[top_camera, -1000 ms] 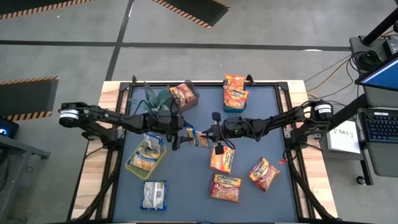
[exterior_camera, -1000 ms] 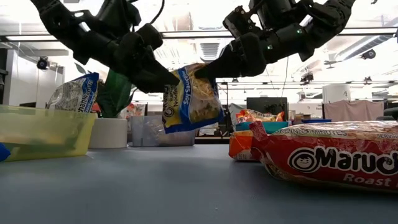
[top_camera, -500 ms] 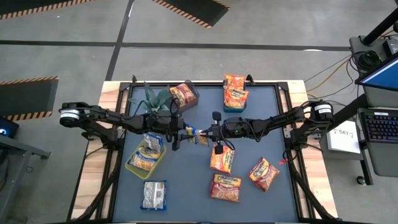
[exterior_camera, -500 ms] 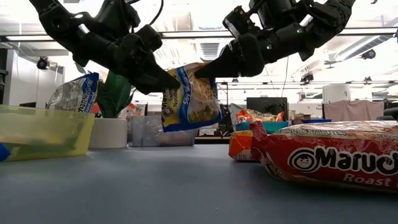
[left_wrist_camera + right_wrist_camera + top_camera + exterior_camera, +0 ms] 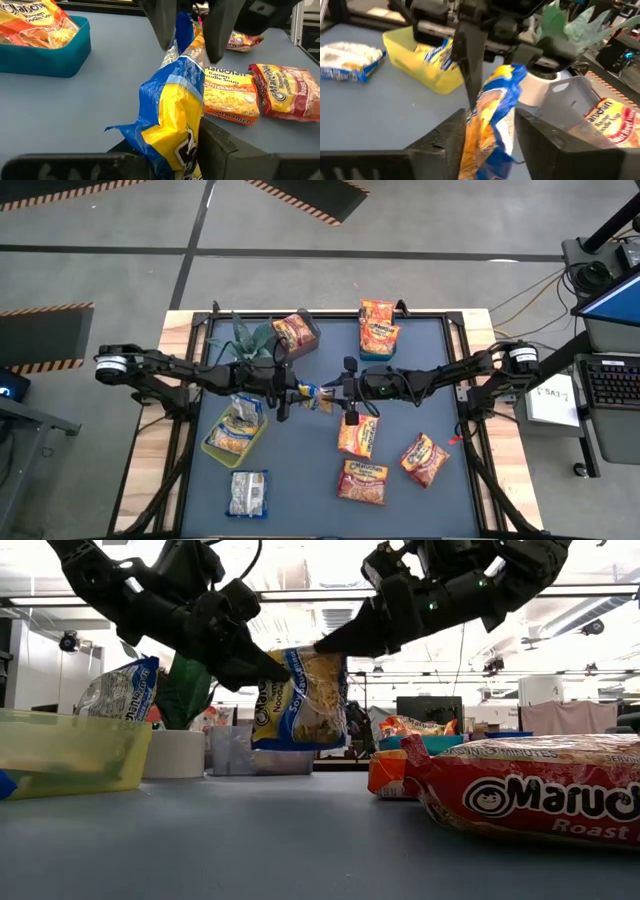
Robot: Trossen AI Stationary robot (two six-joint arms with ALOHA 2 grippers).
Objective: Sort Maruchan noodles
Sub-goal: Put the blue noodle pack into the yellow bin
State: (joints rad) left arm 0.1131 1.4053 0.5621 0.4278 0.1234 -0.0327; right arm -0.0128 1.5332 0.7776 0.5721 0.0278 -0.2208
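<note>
A yellow-and-blue noodle packet (image 5: pixel 300 700) hangs in the air over the table's middle, between my two grippers. My left gripper (image 5: pixel 272 668) comes from the left and is shut on the packet's upper left corner. My right gripper (image 5: pixel 325 643) comes from the right. Its fingers (image 5: pixel 165 25) stand open on either side of the packet's upper right end. From above, the packet (image 5: pixel 318 395) shows as a thin strip between my left gripper (image 5: pixel 293 392) and my right gripper (image 5: pixel 337 392). My left gripper pinches the packet's upper left corner (image 5: pixel 285 665) between its two fingers, which slant down from the table's left. The packet hangs upright below them, clear of the table. My right gripper: its fingers flank the packet's other end (image 5: pixel 186 30). Whether they touch it, I cannot tell.
A yellow bin (image 5: pixel 215 448) with packets stands near left. A whitish packet (image 5: pixel 248 492) lies in front of it. Orange packets (image 5: pixel 357 435), (image 5: pixel 362 480), (image 5: pixel 424 458) lie near right. At the far edge are a teal bin (image 5: pixel 378 348), a clear bin (image 5: pixel 312 332) and a potted plant (image 5: pixel 250 338).
The packet has swung toward the table's left and now hangs more upright under my left gripper. My right gripper has drawn slightly up and toward the table's right.
</note>
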